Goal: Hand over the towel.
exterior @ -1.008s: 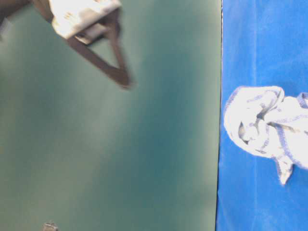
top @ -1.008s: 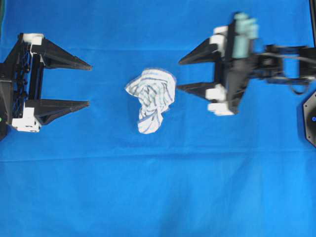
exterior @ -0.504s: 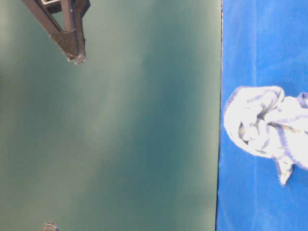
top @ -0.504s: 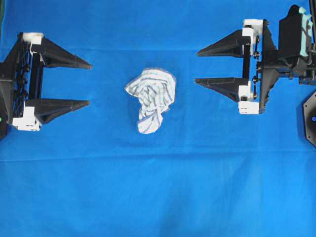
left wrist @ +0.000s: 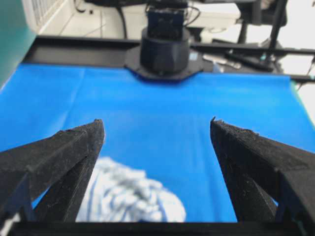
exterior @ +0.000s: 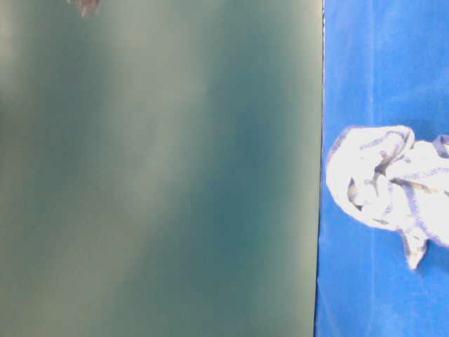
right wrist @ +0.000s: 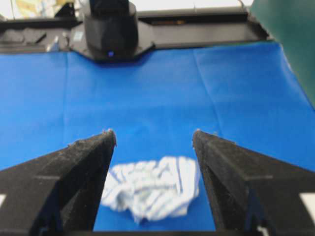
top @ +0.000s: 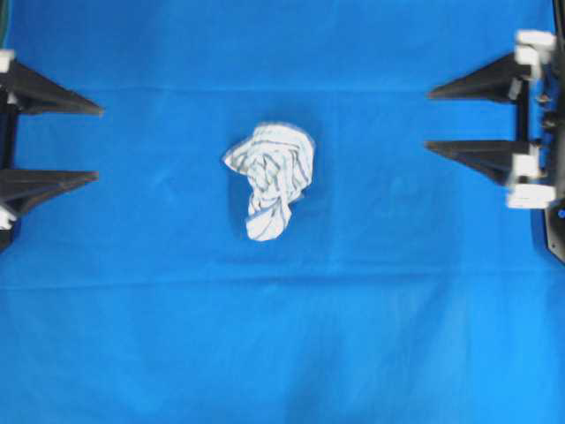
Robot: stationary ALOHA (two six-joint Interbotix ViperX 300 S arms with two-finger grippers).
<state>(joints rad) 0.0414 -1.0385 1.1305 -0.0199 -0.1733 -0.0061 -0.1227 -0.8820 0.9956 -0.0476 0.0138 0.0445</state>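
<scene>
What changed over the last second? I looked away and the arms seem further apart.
Both open grippers pulled back from the towel: the left gripper toward the left edge, the right gripper toward the right. Nothing was gripped or released. The towel stayed crumpled on the blue tablecloth.

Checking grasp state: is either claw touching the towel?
Apart. The overhead view shows the towel alone mid-cloth, with bare blue tablecloth between it and the open left claw and right claw.
</scene>
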